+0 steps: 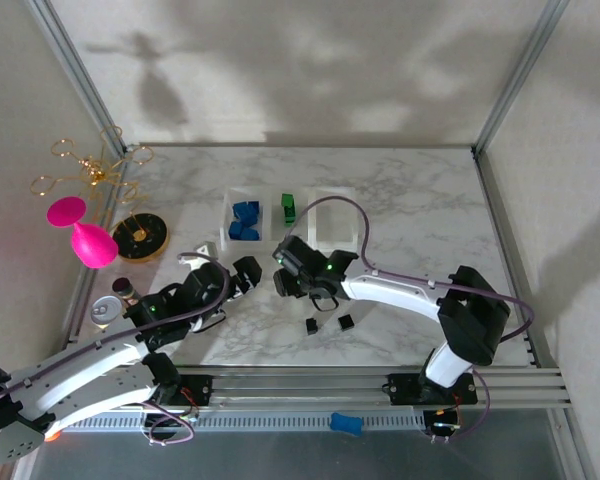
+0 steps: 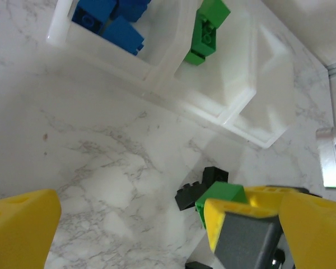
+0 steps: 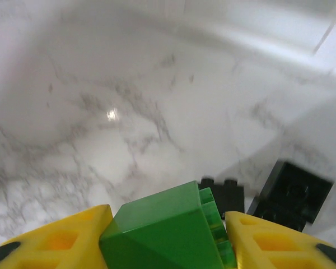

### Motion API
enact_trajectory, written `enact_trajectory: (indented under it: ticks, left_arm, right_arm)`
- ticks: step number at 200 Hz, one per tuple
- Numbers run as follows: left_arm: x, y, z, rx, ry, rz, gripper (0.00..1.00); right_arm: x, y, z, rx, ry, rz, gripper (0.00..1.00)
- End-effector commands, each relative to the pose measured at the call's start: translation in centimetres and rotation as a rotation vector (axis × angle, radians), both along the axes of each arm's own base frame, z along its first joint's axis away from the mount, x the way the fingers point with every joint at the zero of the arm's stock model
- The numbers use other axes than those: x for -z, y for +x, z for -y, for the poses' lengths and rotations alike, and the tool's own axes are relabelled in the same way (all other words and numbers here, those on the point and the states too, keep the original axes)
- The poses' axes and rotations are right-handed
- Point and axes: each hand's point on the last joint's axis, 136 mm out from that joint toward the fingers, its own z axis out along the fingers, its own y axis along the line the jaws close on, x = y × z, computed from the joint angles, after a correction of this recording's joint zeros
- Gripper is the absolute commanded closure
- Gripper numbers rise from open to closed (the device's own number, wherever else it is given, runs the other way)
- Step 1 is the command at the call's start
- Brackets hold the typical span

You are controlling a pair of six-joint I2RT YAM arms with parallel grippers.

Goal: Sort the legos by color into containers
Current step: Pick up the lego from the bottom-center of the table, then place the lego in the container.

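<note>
**Q:** What is the status of each gripper and the workpiece?

**A:** The right gripper (image 3: pixel 169 246) is pinching a green brick (image 3: pixel 162 221) between its yellow fingers (image 3: pixel 56 244), low over the marble table (image 3: pixel 101 112). The brick has left the surface. The left gripper (image 2: pixel 157 238) is spread wide with nothing in it, just beside the right one.

**Q:** What is the main hazard?

**A:** Slippage. The green brick sits tilted in the grip, with one corner raised. A grip across angled faces is likely weak, so the brick may rotate or drop during the lift.

**Q:** What are the secondary hazards?

**A:** There are three.
- The black bricks (image 3: pixel 294 193) lie just beside the held brick and may be dragged or knocked as it rises.
- The two grippers are close together, so a sideways move by either arm risks contact.
- The containers (image 2: pixel 157 75) have raised rims, and a low approach may clip one.

**Q:** What is the target?

**A:** The middle compartment (image 2: pixel 235 92), which holds other green bricks (image 2: pixel 206 31). The blue bricks (image 2: pixel 109 22) fill the compartment next to it, so releasing off-centre would probably mix the colours.
</note>
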Motion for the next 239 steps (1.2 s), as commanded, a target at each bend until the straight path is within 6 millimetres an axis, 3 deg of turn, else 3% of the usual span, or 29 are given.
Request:
enact_trajectory:
  ticks: [1, 42, 90, 137, 198, 239]
  left_arm:
    - [-1.5, 0.8, -0.4, -0.041, 0.029, 0.040, 0.00]
    - [-3.0, 2.0, -0.7, -0.078, 0.063, 0.079, 0.00]
    - [-3.3, 3.6, -1.2, -0.122, 0.077, 0.090, 0.00]
    - [-3.1, 4.3, -2.2, -0.150, 0.082, 0.088, 0.00]
    - [-2.5, 4.4, -2.7, -0.157, 0.086, 0.076, 0.00]
    - [-2.3, 4.6, -2.5, -0.151, 0.082, 0.070, 0.00]
  right_arm:
    - [-1.6, 2.7, 0.3, 0.019, -0.018, 0.063, 0.57]
    - [-2.8, 7.5, -0.9, 0.066, 0.005, 0.130, 0.57]
    - [-1.0, 13.2, -1.1, 0.142, -0.030, 0.162, 0.57]
    - [-0.1, 17.3, -1.1, 0.180, -0.049, 0.196, 0.57]
    - [2.2, 19.8, -1.8, 0.181, -0.084, 0.198, 0.55]
    - [1.7, 19.8, -2.3, 0.173, -0.062, 0.199, 0.47]
